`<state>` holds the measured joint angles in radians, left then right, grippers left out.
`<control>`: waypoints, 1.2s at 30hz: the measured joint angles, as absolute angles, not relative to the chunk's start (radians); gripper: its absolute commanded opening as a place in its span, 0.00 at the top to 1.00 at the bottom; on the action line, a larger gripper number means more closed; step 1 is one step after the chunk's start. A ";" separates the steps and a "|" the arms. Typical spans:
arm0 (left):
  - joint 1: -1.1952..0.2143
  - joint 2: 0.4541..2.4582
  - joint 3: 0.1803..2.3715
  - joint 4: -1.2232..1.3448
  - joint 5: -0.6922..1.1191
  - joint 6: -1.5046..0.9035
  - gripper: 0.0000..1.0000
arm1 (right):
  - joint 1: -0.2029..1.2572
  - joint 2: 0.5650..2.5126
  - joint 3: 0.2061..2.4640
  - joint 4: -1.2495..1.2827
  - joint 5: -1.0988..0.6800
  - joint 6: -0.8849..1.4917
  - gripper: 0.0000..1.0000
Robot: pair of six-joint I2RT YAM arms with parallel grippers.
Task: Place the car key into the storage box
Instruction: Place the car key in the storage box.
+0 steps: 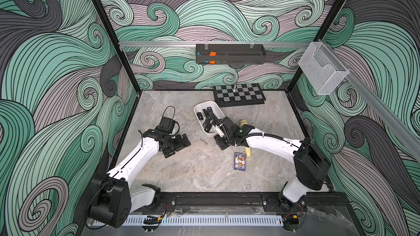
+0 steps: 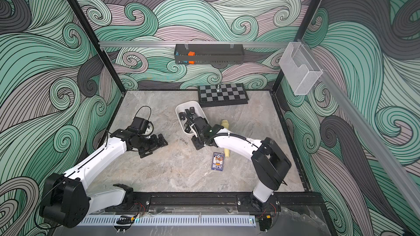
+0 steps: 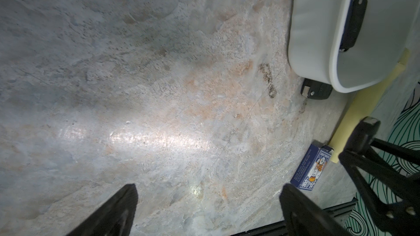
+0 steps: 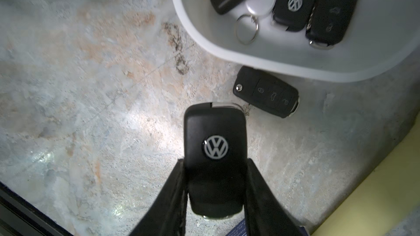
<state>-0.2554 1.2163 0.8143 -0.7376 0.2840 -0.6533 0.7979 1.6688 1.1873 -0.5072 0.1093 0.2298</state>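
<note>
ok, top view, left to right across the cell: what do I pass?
In a top view: left gripper, fingers open → storage box → blue card pack → wire-mesh basket on the side rail.

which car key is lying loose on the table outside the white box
The buttons-up key on the table, right beside the storage box rim. The rest lie inside the box, bar the logo-up key clamped in the right gripper.
</note>
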 measured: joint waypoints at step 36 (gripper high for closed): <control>-0.212 1.230 0.789 -0.696 0.342 -0.665 0.01 | 0.657 2.213 1.725 -0.612 0.199 0.211 0.55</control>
